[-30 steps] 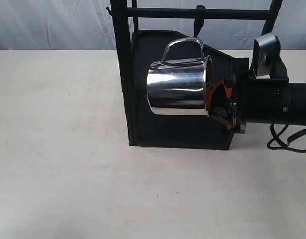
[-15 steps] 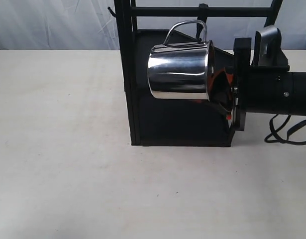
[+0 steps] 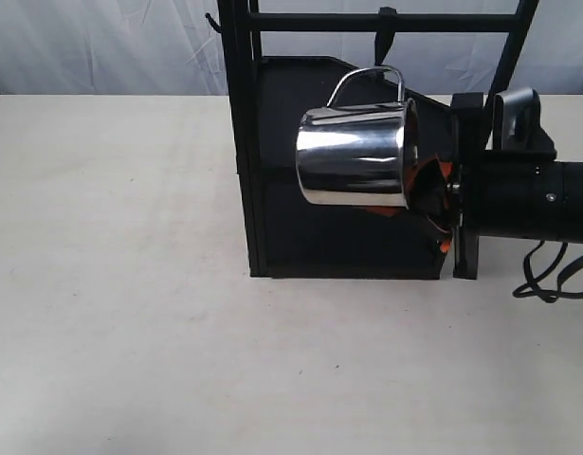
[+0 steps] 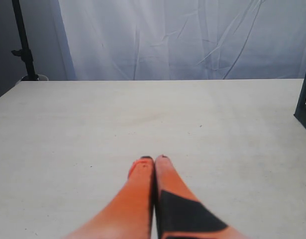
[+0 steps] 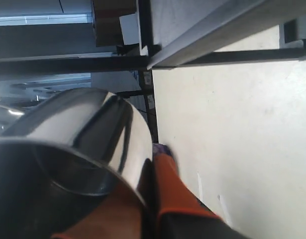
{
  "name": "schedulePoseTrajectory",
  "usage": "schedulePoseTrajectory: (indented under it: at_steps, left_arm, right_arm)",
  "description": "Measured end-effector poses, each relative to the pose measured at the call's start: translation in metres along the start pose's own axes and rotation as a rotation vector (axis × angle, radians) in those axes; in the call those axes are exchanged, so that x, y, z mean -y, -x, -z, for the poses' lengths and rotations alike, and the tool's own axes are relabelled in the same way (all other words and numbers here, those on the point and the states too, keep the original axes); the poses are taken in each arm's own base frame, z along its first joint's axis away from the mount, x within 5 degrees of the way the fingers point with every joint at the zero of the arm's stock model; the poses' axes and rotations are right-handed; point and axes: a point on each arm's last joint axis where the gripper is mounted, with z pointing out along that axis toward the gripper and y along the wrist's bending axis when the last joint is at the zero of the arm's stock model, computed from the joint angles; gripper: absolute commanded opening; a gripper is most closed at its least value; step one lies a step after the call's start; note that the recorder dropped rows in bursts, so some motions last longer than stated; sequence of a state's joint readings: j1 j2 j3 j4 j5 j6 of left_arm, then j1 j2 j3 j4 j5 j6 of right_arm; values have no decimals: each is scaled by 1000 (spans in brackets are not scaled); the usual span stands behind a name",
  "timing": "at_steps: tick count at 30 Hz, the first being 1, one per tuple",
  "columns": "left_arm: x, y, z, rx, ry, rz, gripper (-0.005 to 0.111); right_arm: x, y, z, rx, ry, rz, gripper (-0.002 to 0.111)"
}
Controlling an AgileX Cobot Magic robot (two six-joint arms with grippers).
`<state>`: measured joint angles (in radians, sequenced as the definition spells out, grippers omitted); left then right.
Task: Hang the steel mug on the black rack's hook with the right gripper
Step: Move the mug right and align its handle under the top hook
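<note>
The right hand (image 3: 441, 194) reaches in from the right of the exterior view, level with the lower part of the black rack (image 3: 236, 142), and grips the steel mug (image 3: 355, 163) by its rim, one orange finger (image 5: 168, 180) outside the wall and the other inside the mouth. The mug lies on its side in the air, mouth toward the hand and base toward the rack's left post, with its thin looped handle (image 3: 369, 80) pointing up. The handle sits just below the hook (image 3: 387, 31) that hangs from the top crossbar; whether they touch cannot be told. The mug is clear of the pale surface (image 3: 120, 284) on which the rack stands. The left hand (image 4: 153, 160) hangs over bare surface well apart from the rack, its two orange fingers pressed together with nothing between them.
</note>
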<state>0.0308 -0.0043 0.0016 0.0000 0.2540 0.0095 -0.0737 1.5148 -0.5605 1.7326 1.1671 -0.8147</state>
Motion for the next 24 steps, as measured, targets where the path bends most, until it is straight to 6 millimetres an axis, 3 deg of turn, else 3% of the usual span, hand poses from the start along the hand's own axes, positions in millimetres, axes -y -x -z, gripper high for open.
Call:
schedulePoseTrajectory:
  at_steps: [6, 24]
  left_arm:
    - [0, 0, 0, 0, 0, 0, 0]
    - [0, 0, 0, 0, 0, 0, 0]
  right_arm:
    - [3, 11, 11, 69, -13, -15, -1]
    - [8, 14, 13, 105, -102, 18, -1]
